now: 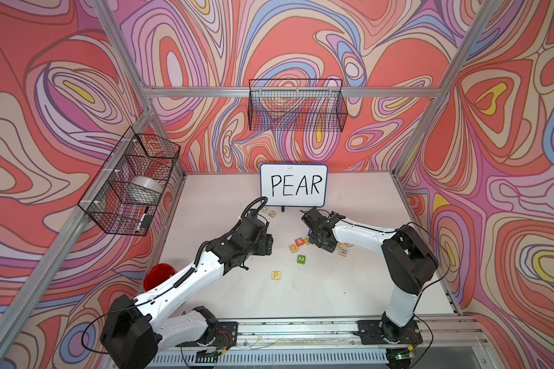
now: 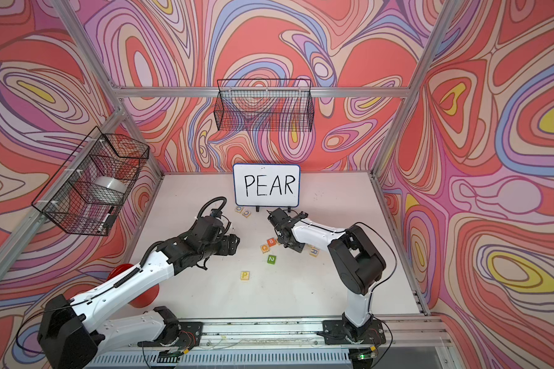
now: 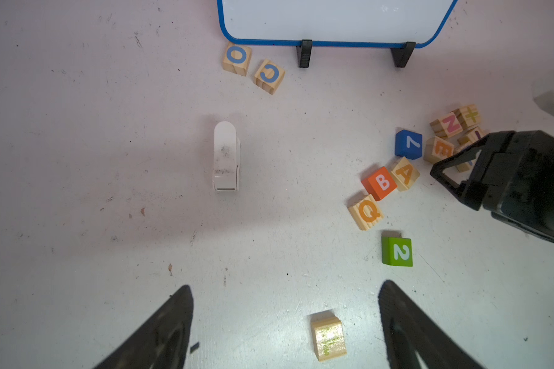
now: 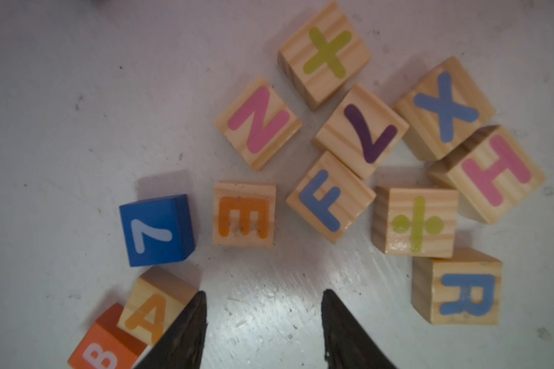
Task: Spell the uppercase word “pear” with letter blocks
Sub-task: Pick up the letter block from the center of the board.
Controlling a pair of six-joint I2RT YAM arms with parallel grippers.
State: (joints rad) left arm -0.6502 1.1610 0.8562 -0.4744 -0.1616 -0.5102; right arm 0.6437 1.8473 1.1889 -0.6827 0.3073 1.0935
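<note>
The yellow P block (image 1: 276, 275) lies alone on the table, and in the left wrist view the P block (image 3: 328, 335) is just ahead of my open left gripper (image 3: 285, 286), nearer one finger. The orange E block (image 4: 243, 214), the orange A block (image 4: 154, 310) and the blue R block (image 4: 461, 287) lie in a loose cluster under my right arm. My right gripper (image 4: 264, 292) hovers over bare table with its jaws apart and nothing between them. One of its fingers is right beside the A block.
The whiteboard reading PEAR (image 1: 293, 185) stands at the back. The cluster also holds a red B cube (image 4: 100, 348), a blue 7 cube (image 4: 157, 228) and several other letter cubes. A green 2 cube (image 1: 301, 259), a white plastic piece (image 3: 226, 156) and a red bowl (image 1: 159, 274) lie nearby.
</note>
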